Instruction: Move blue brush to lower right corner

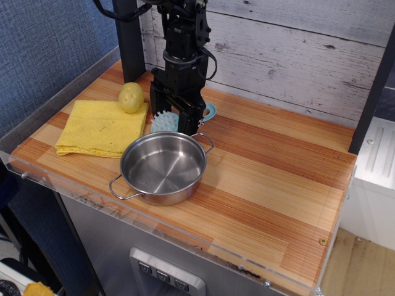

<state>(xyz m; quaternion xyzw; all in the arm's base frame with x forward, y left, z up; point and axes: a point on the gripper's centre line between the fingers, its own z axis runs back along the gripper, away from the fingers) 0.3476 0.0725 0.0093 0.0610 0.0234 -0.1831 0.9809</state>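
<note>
Black pincer [174,117] lowered close to the wooden desk top near the middle of the back edge, fingers spread apart and pointing straight down, one finger [157,106] on the left of the blue brush [165,121], the other on its right. Not clamped: gap visible between the fingers, with the round bristled head of the brush showing in it. Whether the fingertips touch the brush or the wood, cannot tell. Brush lying flat on the desk, head toward the front left, handle running back and to the right behind the pincer, its light-blue end peeking out just right of the right finger. Just in front of the brush, a shiny steel pot [163,167] with two wire handles, empty, standing upright, its rear handle close to the pincer's right finger. To the left of the brush, a folded yellow cloth [100,127] spread flat toward the left edge of the desk, touching or nearly touching the brush head. On the back corner of the cloth, a small yellow round object [131,97], resting just left of the pincer. Lower right corner [318,246] of the desk well apart from the brush, across the striped wood, bare boards with clear plastic edging and a small screw near the rim.
</note>
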